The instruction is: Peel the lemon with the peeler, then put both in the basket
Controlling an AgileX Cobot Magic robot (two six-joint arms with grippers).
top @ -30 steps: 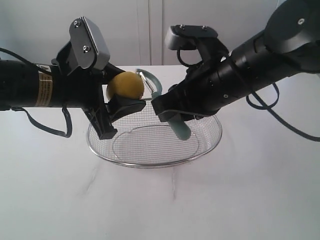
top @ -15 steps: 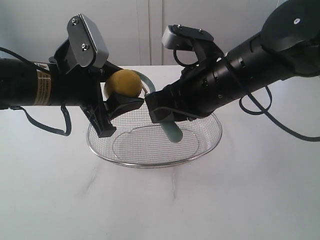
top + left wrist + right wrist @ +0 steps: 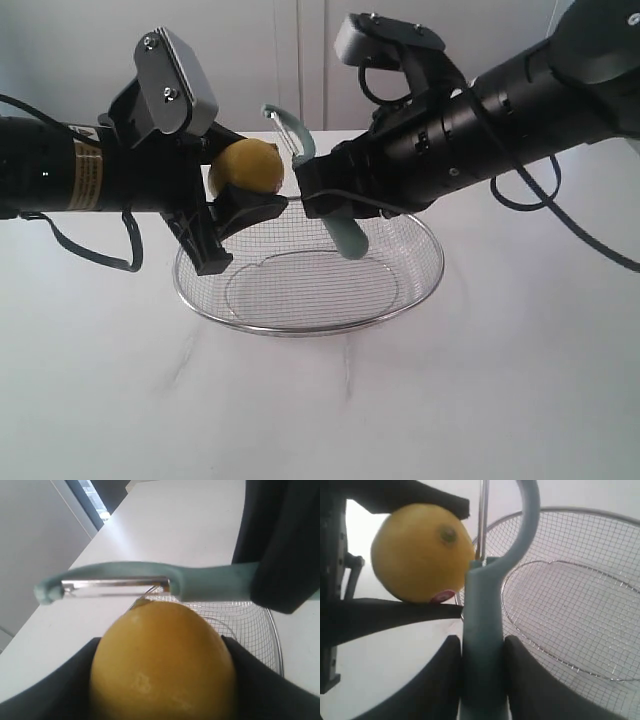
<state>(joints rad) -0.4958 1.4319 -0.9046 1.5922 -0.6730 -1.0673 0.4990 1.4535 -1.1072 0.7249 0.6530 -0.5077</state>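
My left gripper (image 3: 244,178) is shut on the yellow lemon (image 3: 249,165) and holds it above the left rim of the wire basket (image 3: 300,329). In the left wrist view the lemon (image 3: 162,665) sits between the black fingers (image 3: 60,690). My right gripper (image 3: 330,200) is shut on the pale teal peeler (image 3: 349,240), whose handle (image 3: 482,630) is pinched between the pads (image 3: 530,680). The peeler's looped head and metal blade (image 3: 115,584) stand just beyond the lemon's tip, close to the lemon (image 3: 417,552) near its stem end. Whether blade and skin touch I cannot tell.
The basket (image 3: 570,605) rests on a white table (image 3: 500,400) below both grippers, with nothing in it. A pale wall (image 3: 300,60) rises behind the table's far edge. Both black arms reach in from the sides and meet over the basket.
The right gripper moved left and then up with the peeler, so its head now stands higher beside the lemon. The left gripper and lemon have stayed put.
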